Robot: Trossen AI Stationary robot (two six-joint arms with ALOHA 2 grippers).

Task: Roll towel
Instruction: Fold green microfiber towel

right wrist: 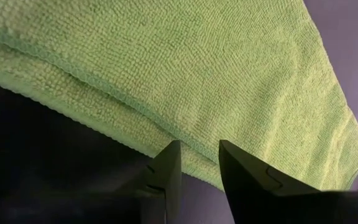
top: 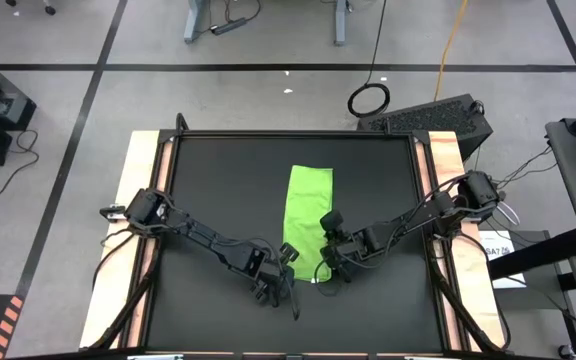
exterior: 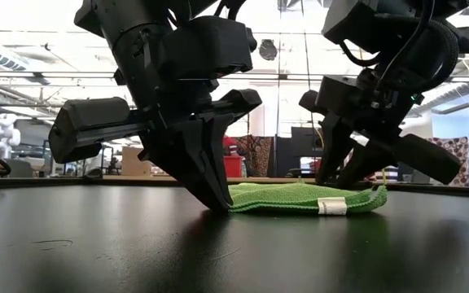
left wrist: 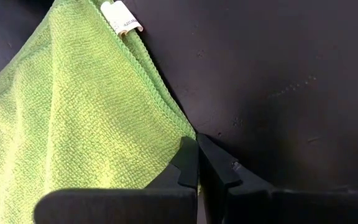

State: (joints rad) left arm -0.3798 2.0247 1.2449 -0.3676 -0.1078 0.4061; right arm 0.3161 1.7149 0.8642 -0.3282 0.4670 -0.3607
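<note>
My left gripper (top: 286,258) sits at the towel's (top: 308,220) near left corner, toward the desk's (top: 218,190) near edge. Its fingers (left wrist: 188,163) are almost closed, pinching the towel's hem between the tips. The towel lies folded in a long strip at mid-desk, running from near the far edge to just past the centre, flat on the black surface. A white label (exterior: 331,207) shows on its folded edge. My right gripper (top: 330,250) stands at the towel's near right corner, its fingers (right wrist: 169,167) slightly parted with the tips at the towel's edge; whether fabric is caught between them, I cannot tell.
</note>
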